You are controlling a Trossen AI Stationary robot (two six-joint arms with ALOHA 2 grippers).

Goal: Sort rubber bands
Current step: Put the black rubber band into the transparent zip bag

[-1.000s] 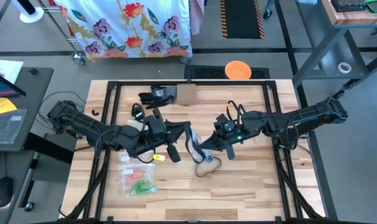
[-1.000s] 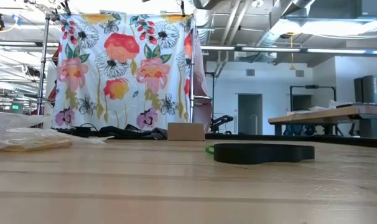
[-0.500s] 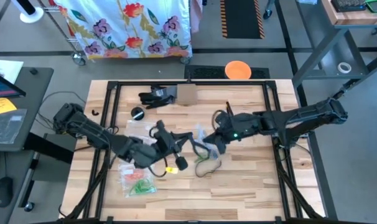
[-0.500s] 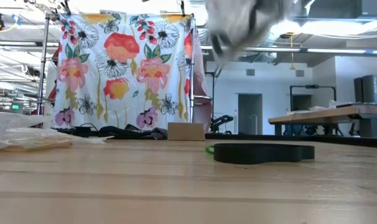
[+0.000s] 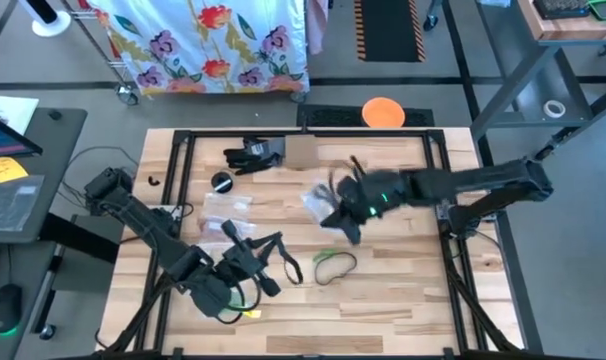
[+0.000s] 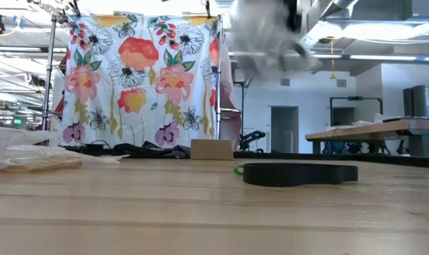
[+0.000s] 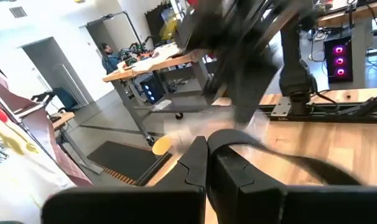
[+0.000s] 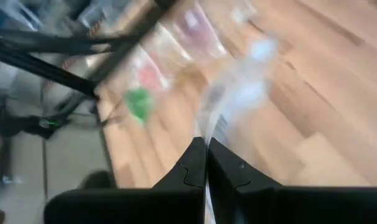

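Since the earlier frames my left arm has swung back toward the table's near-left edge, and my right has carried its bag toward the far side. My left gripper [image 5: 283, 262] is pinched shut on a black band. Loose bands [image 5: 335, 265] lie just right of it. My right gripper [image 5: 338, 215] is clamped on a clear bag [image 5: 315, 200]. I judge I'm mid-task: next I keep hold of the band and the bag. Bare boards lie to the right, and frame rails [image 5: 453, 250] hem the sides.

floral curtain [image 5: 208, 40] — orange disc [image 5: 382, 111], dark arms
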